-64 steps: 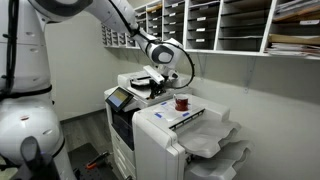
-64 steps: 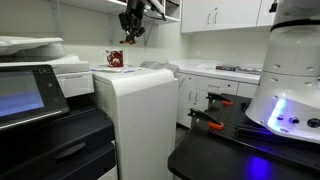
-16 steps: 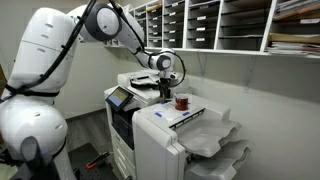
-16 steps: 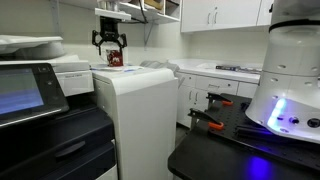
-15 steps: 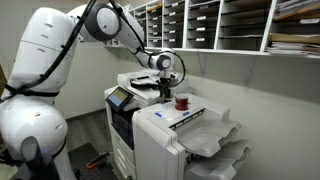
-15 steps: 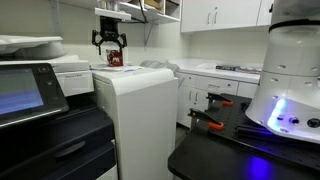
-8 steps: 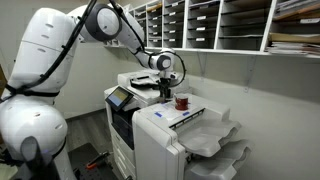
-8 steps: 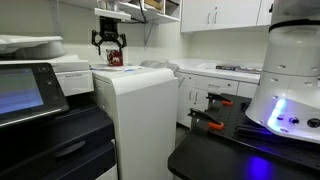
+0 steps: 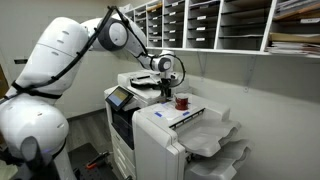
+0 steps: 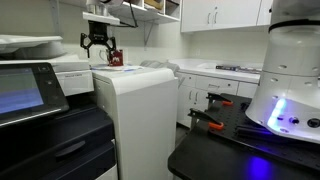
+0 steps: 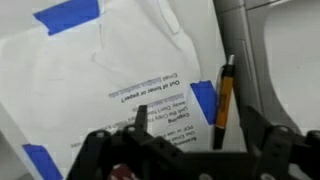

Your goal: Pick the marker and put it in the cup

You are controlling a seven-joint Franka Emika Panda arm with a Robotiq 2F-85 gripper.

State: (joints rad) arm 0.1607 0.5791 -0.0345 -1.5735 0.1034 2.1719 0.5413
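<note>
Marker (image 11: pixel 223 100) between jaws lately beside cup (image 9: pixel 181 101)

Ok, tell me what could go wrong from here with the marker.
1. In the wrist view the marker lies off-centre between the fingers of the open gripper, so closing may push it rather than pinch it.
2. It lies by the edge of the taped paper; a nudge could roll it off the sheet.
3. The cup is small; a tilted marker might miss or tip it.

You see an orange marker (image 11: pixel 222 100) with black ends, a dark red cup (image 9: pixel 181 101), and blue tape (image 11: pixel 68 15) on white paper (image 11: pixel 100 60).
</note>
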